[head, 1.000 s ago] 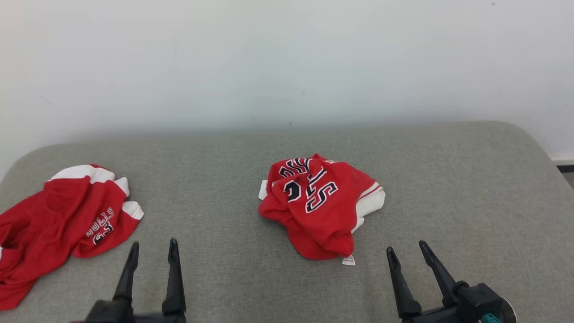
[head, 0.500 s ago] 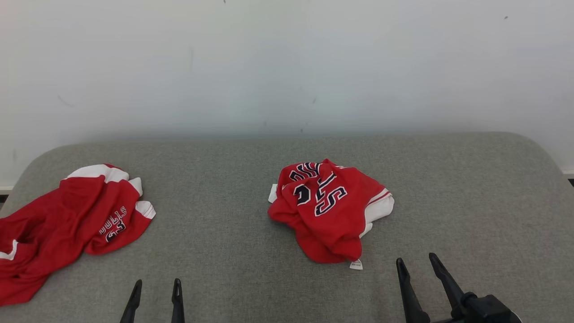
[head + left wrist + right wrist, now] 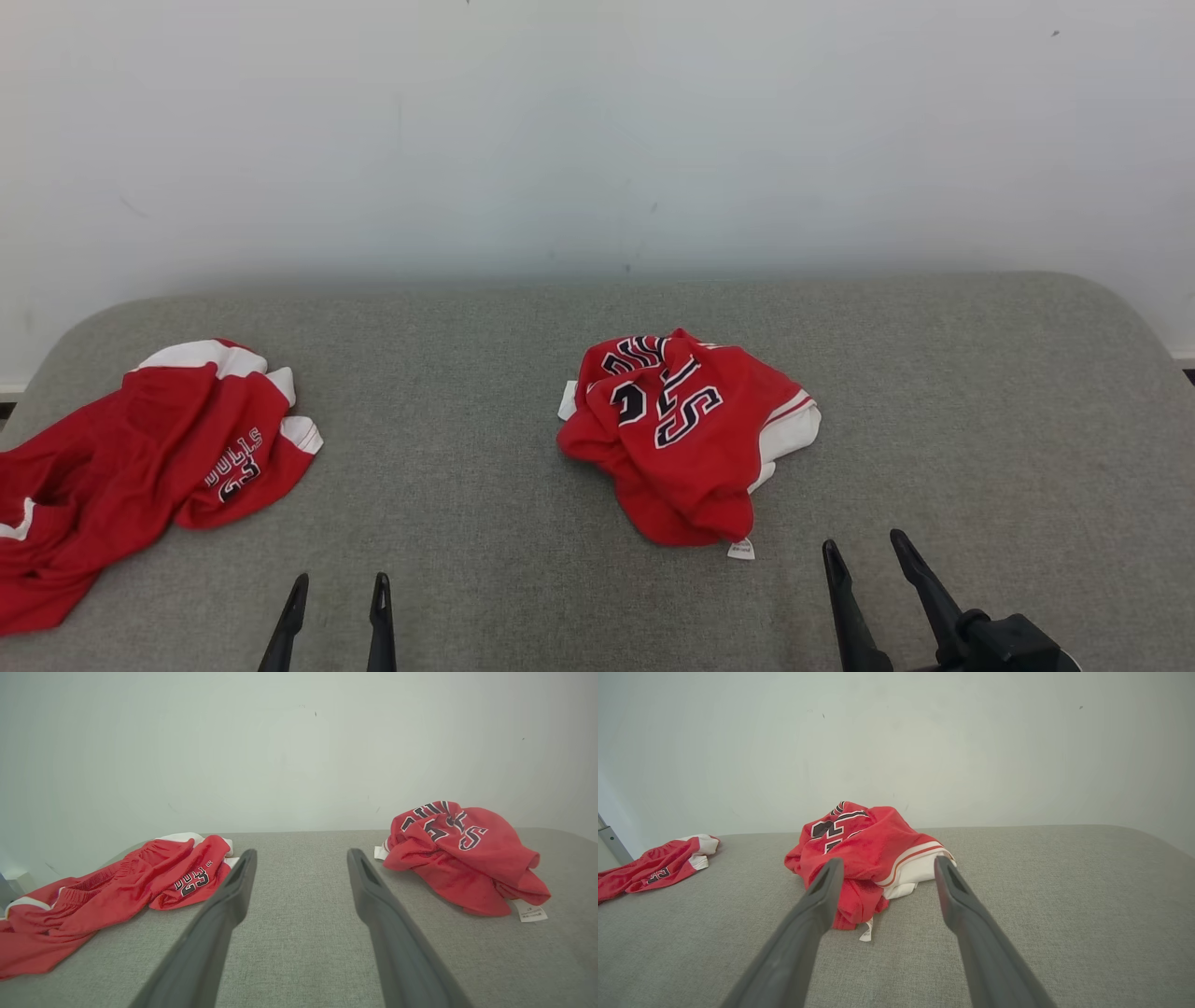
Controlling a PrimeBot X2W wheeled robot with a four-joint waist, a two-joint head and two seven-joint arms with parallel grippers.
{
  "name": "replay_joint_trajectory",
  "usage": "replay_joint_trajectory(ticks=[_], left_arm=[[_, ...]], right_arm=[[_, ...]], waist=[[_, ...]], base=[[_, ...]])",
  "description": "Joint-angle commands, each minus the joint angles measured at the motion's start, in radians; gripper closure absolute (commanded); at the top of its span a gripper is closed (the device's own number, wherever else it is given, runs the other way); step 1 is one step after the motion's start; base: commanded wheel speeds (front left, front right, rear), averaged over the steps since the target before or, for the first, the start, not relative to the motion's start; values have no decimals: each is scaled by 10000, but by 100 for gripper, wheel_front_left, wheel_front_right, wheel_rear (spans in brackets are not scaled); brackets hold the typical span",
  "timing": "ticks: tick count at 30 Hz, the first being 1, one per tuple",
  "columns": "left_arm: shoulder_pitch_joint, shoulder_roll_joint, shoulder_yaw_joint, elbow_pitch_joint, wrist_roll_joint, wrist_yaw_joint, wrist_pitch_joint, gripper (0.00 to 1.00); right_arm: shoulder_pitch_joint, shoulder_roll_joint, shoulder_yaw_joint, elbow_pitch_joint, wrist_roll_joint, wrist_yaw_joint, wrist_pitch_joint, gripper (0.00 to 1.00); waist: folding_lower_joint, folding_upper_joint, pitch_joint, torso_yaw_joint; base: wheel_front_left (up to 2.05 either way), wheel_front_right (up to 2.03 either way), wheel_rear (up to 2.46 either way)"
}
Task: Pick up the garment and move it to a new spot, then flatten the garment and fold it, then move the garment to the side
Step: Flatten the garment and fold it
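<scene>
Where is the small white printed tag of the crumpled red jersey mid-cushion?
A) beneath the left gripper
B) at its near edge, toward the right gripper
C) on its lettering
B: the small white printed tag pokes from the near edge of the crumpled red jersey, before the right gripper.

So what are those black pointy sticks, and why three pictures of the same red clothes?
They are a robot's two hands, called grippers. One picture comes from a camera on its head, looking down: the left gripper and right gripper poke up from the bottom. The other two come from cameras on each wrist, looking along that gripper's fingers. On the grey cushioned surface lie a crumpled red jersey in the middle and red shorts at the left. Both grippers are open and hold nothing.
</scene>
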Motion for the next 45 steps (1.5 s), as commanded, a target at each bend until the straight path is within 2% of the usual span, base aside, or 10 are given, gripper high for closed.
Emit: replay_joint_trajectory(ticks=[1, 5, 11, 15, 21, 28, 31, 40, 45], left_arm=[[-110, -28, -5, 28, 127, -29, -25, 0], [-180, -51, -75, 59, 110, 36, -25, 0], [-334, -66, -363, -277, -84, -38, -25, 0], [-567, -68, -747, -388, -316, -131, -26, 0], [-1091, -68, -1135, -414, -443, -106, -26, 0], [-1619, -71, -1487, -396, -570, -224, -26, 0], [-1803, -67, -1586, -390, -514, -238, -26, 0], [-2323, -71, -1670, -597, -390, -425, -26, 0], [-2507, -69, -1730, -636, -460, -517, -26, 0]], right_arm=[[-40, -17, 14, 15, 17, -21, -11, 0], [-109, -21, 120, 85, 89, -21, -11, 0], [-778, -146, 213, 890, 787, -21, -9, 0], [-1652, -223, 189, 1803, 1995, -21, -11, 0], [-3354, -824, 548, 3400, 3363, -22, -9, 0], [-5374, -1694, 1768, 5323, 5410, -22, 435, 0], [-5937, -1998, 1983, 5672, 6252, -22, 526, 0], [-7080, -2772, 2720, 6487, 7779, -22, 963, 0], [-7433, -2753, 3110, 6756, 8326, -22, 1480, 0]], waist=[[0, 0, 4, -12], [0, 0, 44, -32], [0, 0, 249, 12], [0, 0, 526, 254], [0, 0, 1184, 702], [0, 0, 2126, 1201], [0, 0, 2384, 1370], [0, 0, 3246, 1747], [0, 0, 3518, 1845]], base=[[0, 0, 0], [0, 0, 0], [0, 0, 0], [0, 0, 0], [0, 0, 0], [0, 0, 0], [0, 0, 0], [0, 0, 0], [0, 0, 0]])
